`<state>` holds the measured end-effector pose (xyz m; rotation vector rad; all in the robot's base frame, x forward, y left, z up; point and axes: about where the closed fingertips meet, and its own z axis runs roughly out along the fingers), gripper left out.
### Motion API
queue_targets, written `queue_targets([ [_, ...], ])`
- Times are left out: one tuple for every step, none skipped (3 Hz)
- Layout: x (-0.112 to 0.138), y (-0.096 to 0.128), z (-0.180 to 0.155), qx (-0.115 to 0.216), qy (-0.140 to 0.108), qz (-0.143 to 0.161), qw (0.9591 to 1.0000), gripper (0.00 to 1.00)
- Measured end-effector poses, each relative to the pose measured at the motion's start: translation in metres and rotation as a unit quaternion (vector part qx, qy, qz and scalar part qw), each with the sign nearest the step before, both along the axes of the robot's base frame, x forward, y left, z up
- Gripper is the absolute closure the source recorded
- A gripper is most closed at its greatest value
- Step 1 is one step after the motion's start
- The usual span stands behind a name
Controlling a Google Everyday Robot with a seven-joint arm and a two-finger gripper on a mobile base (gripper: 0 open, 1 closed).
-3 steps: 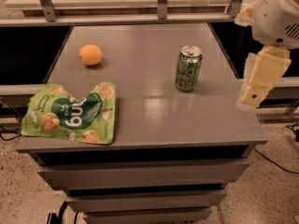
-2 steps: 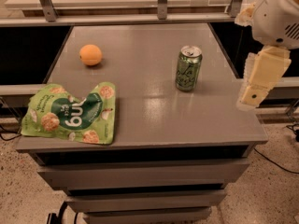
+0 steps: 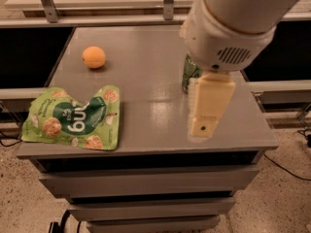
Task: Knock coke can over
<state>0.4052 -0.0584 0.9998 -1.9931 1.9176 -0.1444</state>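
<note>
The coke can [image 3: 190,75] is a slim green can standing on the right half of the grey table [image 3: 146,42]. Only its left edge shows; the rest is hidden behind my arm. My gripper [image 3: 204,125] is cream-coloured and hangs down from the big white arm housing [image 3: 228,28]. It is in front of the can and just to its right, over the table's right front part. I cannot tell whether it touches the can.
An orange [image 3: 94,57] lies at the back left of the table. A flat green snack bag [image 3: 73,118] lies at the front left, near the edge. Drawers [image 3: 146,183] sit below the tabletop, and metal rail posts [image 3: 46,1] stand behind it.
My arm has moved left from beside the table's right edge to over the table, and now covers most of the can. The orange and the bag have not moved.
</note>
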Motion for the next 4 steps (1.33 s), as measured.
queue_targets([
  [-0.01, 0.02, 0.002, -0.004, -0.004, 0.017, 0.9998, 0.0],
  [-0.01, 0.02, 0.002, -0.004, -0.004, 0.017, 0.9998, 0.0],
  [0.007, 0.023, 0.009, 0.017, -0.026, 0.026, 0.9992, 0.0],
  [0.039, 0.021, 0.003, 0.036, -0.032, 0.039, 0.9981, 0.0],
])
